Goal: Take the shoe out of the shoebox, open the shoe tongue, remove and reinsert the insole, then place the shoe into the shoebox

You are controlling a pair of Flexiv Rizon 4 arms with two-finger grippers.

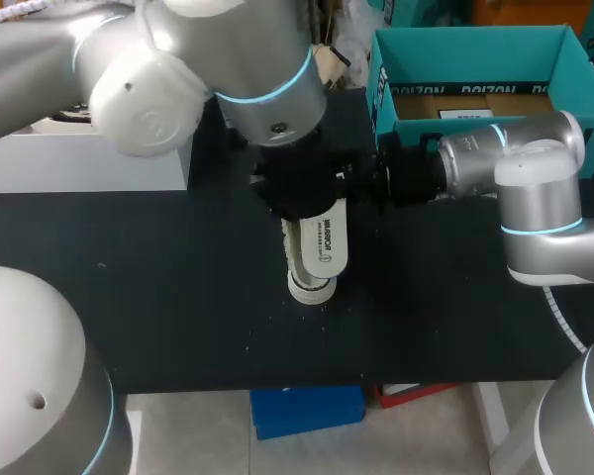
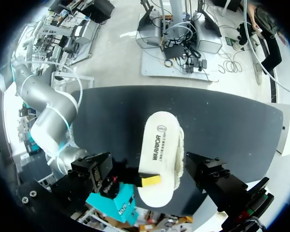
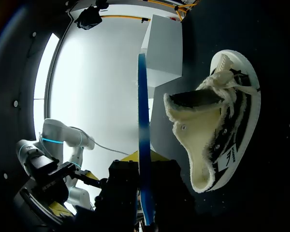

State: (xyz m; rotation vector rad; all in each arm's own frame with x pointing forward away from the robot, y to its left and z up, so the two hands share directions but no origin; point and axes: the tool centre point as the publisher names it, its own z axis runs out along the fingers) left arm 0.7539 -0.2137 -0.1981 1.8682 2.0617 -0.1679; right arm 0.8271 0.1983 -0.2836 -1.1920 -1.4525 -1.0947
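My right gripper is shut on the toe end of the white printed insole, which it holds out over the black table. In the right wrist view the insole shows edge-on as a thin blue strip running ahead of the gripper. The black-and-white shoe with fleece lining stands on its sole beside the insole, its mouth gaping. Only its heel end and part of its opening show under the insole in the head view. My left gripper hangs open just above the insole, holding nothing.
The open teal shoebox stands at the back right, behind my right arm. A white box sits at the back left. The black table top lies bare in front of and to the left of the shoe.
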